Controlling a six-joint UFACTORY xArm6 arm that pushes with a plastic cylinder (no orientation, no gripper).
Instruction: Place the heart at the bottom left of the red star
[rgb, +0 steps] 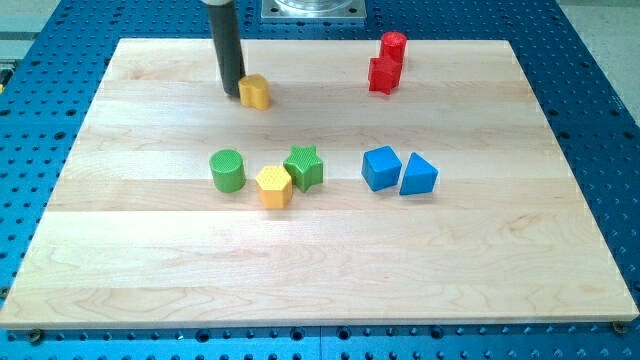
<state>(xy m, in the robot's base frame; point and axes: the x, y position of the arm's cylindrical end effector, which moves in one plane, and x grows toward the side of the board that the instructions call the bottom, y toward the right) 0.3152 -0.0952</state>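
The wooden table (320, 270) carries eight blocks. The rod ends in my tip (232, 93), no jaws to open or close, touching the yellow heart (255, 91) on its left side, near the view's top. The red star (383, 76) sits well to the right, against a red cylinder (393, 44). Mid-table: green cylinder (228, 171), yellow hexagon (274, 186), green star (304, 166), blue cube (381, 168), blue triangle (418, 175).

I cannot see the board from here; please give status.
My tip touching yellow heart, on its left. Red star far right, red cylinder behind it. Path between clear.
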